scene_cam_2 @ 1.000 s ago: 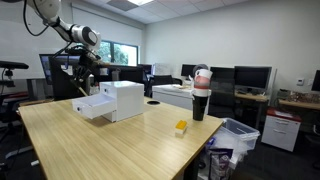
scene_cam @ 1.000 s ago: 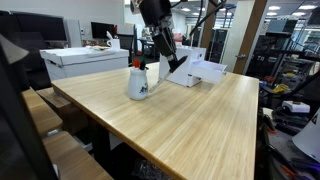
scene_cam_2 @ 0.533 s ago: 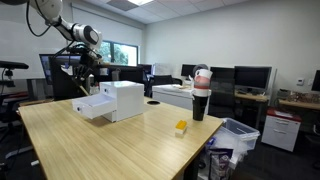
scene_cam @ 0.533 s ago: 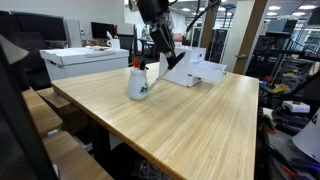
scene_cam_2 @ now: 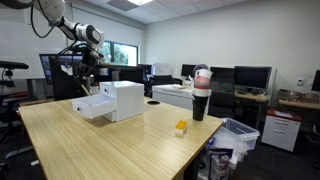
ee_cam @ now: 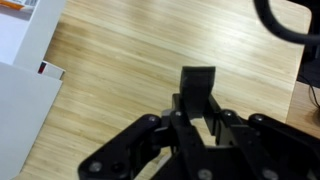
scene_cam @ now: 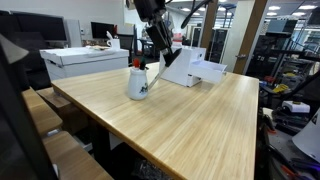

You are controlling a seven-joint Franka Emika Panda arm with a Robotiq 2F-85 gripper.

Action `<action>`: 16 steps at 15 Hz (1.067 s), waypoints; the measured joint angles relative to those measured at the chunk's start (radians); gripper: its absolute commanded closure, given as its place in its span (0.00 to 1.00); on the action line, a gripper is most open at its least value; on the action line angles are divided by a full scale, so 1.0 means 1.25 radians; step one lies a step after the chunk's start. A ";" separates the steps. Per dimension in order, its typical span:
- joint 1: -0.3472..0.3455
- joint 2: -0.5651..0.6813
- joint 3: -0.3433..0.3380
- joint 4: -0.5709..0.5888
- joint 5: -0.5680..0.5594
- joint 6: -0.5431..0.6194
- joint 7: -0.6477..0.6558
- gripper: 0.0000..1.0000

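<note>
Exterior view. Gripper (scene_cam: pixel 166 58) aloft over the table (scene_cam: pixel 190 125), tilted, at the end of a dark arm entering from the top edge. White box (scene_cam: pixel 197 72) just behind and beside it, drawer slid out from its side. White mug (scene_cam: pixel 138 84) standing on the table near the gripper, on the side away from the box, touching neither. Large white case (scene_cam: pixel 82 60) at the far table edge. Too small here to judge the finger spread.

Exterior view, opposite angle. Gripper (scene_cam_2: pixel 87 78) hanging above the far corner of the table (scene_cam_2: pixel 110 150), beyond the white box (scene_cam_2: pixel 122 100), with clear air between them. Yellow block (scene_cam_2: pixel 181 127) lying near the table edge, well apart from box and gripper. Dark cup with a red-and-white top (scene_cam_2: pixel 201 95) upright beyond the block.

Wrist view. Gripper (ee_cam: pixel 197 82) entering from the bottom edge, fingertips part open around one dark block. Bare wood of the table (ee_cam: pixel 120 60) beneath. White box (ee_cam: pixel 18 95) at the picture's left edge, off to the side, not in contact. Dark cable loop (ee_cam: pixel 285 20) in the top corner opposite.
</note>
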 measured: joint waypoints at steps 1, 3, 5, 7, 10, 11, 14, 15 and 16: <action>0.000 0.005 -0.001 0.008 0.000 -0.004 -0.001 0.70; 0.000 0.016 -0.002 0.027 0.000 -0.017 -0.007 0.72; 0.001 0.027 -0.005 0.046 0.000 -0.029 -0.013 0.72; 0.002 0.038 -0.007 0.063 0.000 -0.039 -0.016 0.60; 0.003 0.049 -0.010 0.075 0.000 -0.050 -0.017 0.48; 0.003 0.050 -0.010 0.075 0.000 -0.050 -0.017 0.34; 0.003 0.050 -0.014 0.051 0.001 -0.044 -0.018 0.15; 0.003 0.049 -0.014 0.036 0.001 -0.038 -0.018 0.10; 0.003 0.046 -0.014 0.019 0.001 -0.029 -0.018 0.05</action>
